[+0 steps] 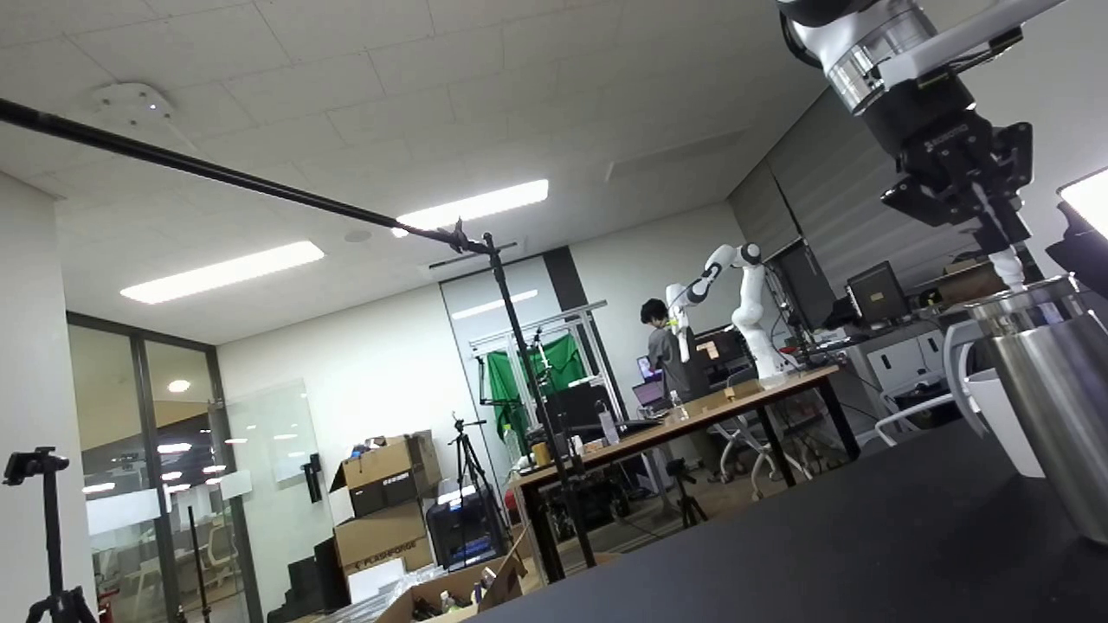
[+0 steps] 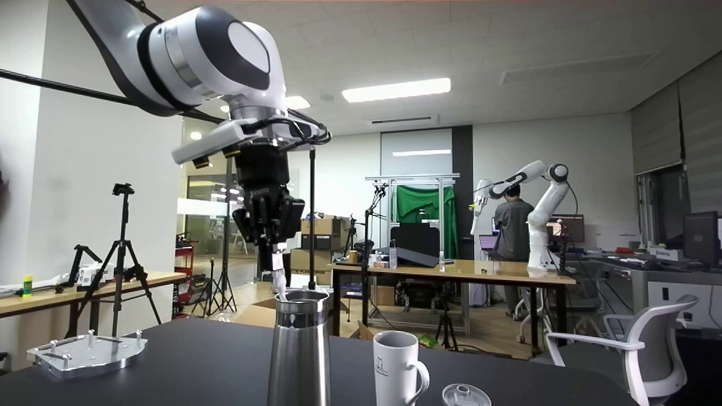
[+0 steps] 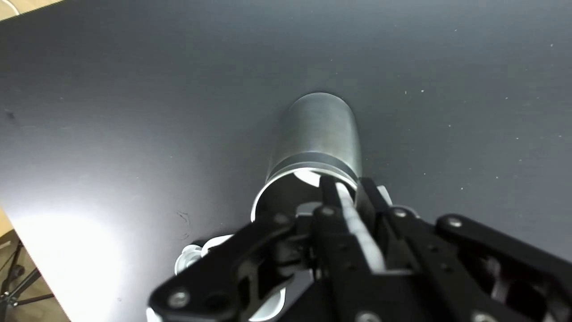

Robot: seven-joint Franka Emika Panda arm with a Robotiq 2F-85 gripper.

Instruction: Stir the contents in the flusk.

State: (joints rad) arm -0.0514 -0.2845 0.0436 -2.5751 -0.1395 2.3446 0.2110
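The flusk is a tall silvery metal vessel (image 2: 300,361), standing upright on the dark table. It also shows in an exterior view (image 1: 1052,389) with a grey loop handle at its side, and in the wrist view (image 3: 321,125). My gripper (image 2: 267,262) is above its rim, fingers pointing down. It is shut on a white stick (image 2: 280,282), which slants down into the flusk's open mouth. In the wrist view the stick (image 3: 357,226) lies between the two fingers (image 3: 346,185). The stick's lower end is hidden inside the flusk. The inside looks dark, with a white patch near the rim; the contents cannot be made out.
A white mug (image 2: 390,366) stands close beside the flusk, with a clear lid (image 2: 465,396) near it. A metal plate with pegs (image 2: 90,356) lies at the left of the black table (image 2: 197,361). A chair (image 2: 648,349) stands past the table edge.
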